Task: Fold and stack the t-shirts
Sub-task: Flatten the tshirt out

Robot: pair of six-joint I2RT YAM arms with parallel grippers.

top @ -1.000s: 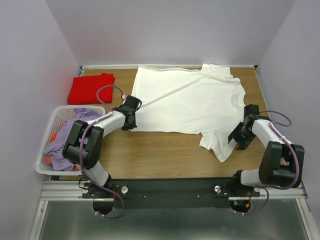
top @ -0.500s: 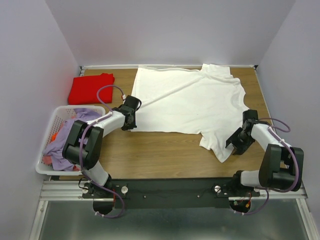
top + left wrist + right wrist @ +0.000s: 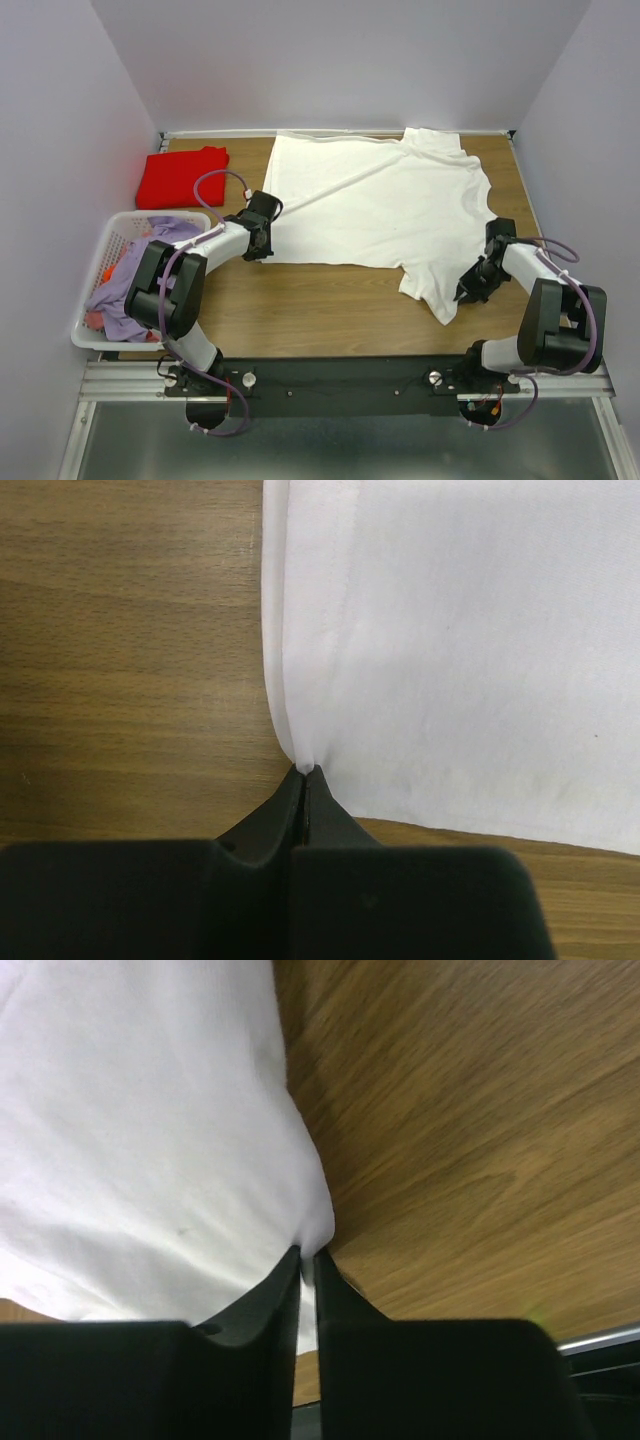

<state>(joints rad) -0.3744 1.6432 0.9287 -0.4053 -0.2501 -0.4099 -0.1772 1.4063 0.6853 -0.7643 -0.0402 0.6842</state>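
The large white t-shirt (image 3: 385,205) lies spread over the back and middle of the wooden table. My left gripper (image 3: 262,243) is shut on its near left hem corner (image 3: 302,758), low on the table. My right gripper (image 3: 467,292) is shut on the cloth at the edge of the near right sleeve (image 3: 312,1222), close above the wood. The bright red t-shirt (image 3: 181,176) lies folded at the back left, apart from both grippers. The black chest print does not show.
A white slatted laundry basket (image 3: 103,262) with purple and orange clothes stands at the left edge, beside the left arm. Grey walls close the table on three sides. Bare wood (image 3: 320,305) runs between the shirt and the arm bases.
My right gripper has moved toward the near edge and slightly left along the shirt's right sleeve, and now sits at its lower edge. The left arm has not moved.
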